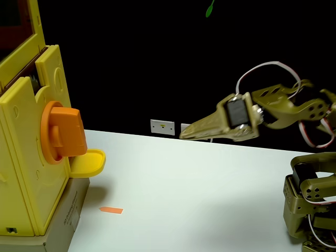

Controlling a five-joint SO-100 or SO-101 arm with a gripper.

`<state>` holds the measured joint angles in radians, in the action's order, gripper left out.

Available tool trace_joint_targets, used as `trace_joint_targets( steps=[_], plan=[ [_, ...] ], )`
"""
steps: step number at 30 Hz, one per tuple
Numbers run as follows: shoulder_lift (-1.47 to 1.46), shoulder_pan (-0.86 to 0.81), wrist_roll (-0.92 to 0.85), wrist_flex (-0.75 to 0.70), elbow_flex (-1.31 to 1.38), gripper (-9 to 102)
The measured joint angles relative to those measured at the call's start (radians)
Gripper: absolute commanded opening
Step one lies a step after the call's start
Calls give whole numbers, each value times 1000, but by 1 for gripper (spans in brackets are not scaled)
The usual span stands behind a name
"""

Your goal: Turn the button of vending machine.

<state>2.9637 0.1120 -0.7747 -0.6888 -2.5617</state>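
Observation:
The yellow vending machine (26, 157) stands at the left edge of the fixed view, its face turned toward the arm. On it sits the orange button (64, 134), a round disc with a thick bar sticking out, the bar upright. Just below is the yellow rounded tray (89, 161). My olive-gold gripper (185, 134) hovers above the table at centre right, pointing left toward the machine, well apart from the button. Its fingers lie close together with nothing between them.
The machine rests on a grey cardboard box (65, 223). A small orange strip (111, 210) lies on the white table (199, 199) in front of it. The arm's base (310, 210) stands at the right edge. A wall socket (163, 127) is behind the table.

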Motion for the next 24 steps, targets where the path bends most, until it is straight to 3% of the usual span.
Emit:
trace_joint_targets(
  steps=[9,17,24],
  plan=[
    [-21,2,-379,472,-268,0],
    [-100,-14,-657,614,-279,2],
    [-264,-86,-723,850,-279,13]
  ],
)
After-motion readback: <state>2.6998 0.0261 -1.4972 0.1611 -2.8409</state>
